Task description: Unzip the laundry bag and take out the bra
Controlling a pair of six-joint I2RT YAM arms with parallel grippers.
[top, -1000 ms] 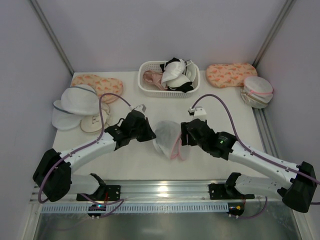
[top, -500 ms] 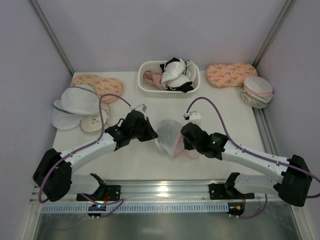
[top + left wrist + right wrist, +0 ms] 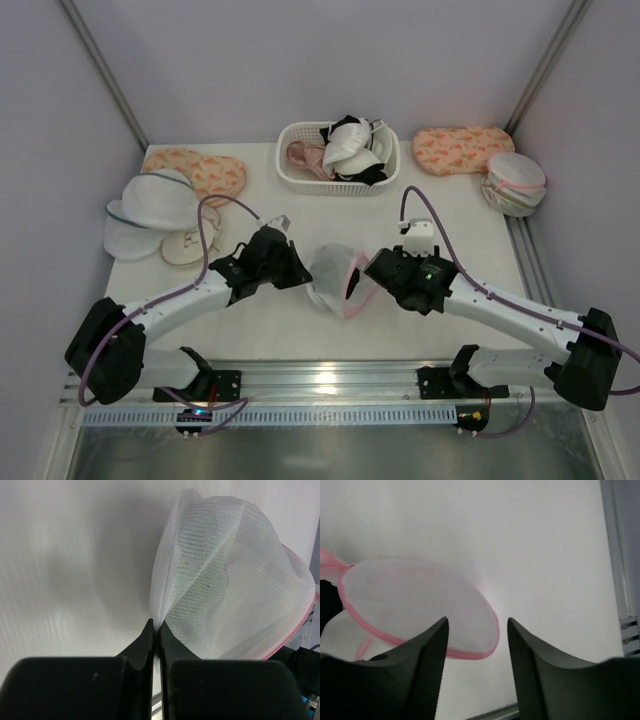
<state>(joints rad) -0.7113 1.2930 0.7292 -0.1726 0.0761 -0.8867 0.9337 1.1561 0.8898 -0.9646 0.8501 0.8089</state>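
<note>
Pinching a fold of white mesh, your left gripper point(image 3: 156, 628) is holding the laundry bag point(image 3: 225, 590) with both fingers pressed tight together on the fabric; in the left wrist view the dome is billowing up and to the right of the fingertips, and a darker shape is showing through the mesh, too blurred to name; from above, the bag is sitting near the front middle of the table point(image 3: 455, 215), between your two grippers, with the left one touching its left side and the right gripper point(image 3: 372, 275) just beside its right side; your right gripper is standing with its fingers point(image 3: 432, 650) spread apart, gripping nothing; in the right wrist view a flat mesh face of the bag is lying beyond them, its pink rim point(image 3: 465, 655) crossing the gap between them, and you cannot tell whether they are touching it; whether the zipper is open is not showing clearly either; at the back of the table a white basket point(image 3: 288, 172) is holding a heap of garments, and white mesh domes point(image 3: 150, 205) are lying at the far left.
</note>
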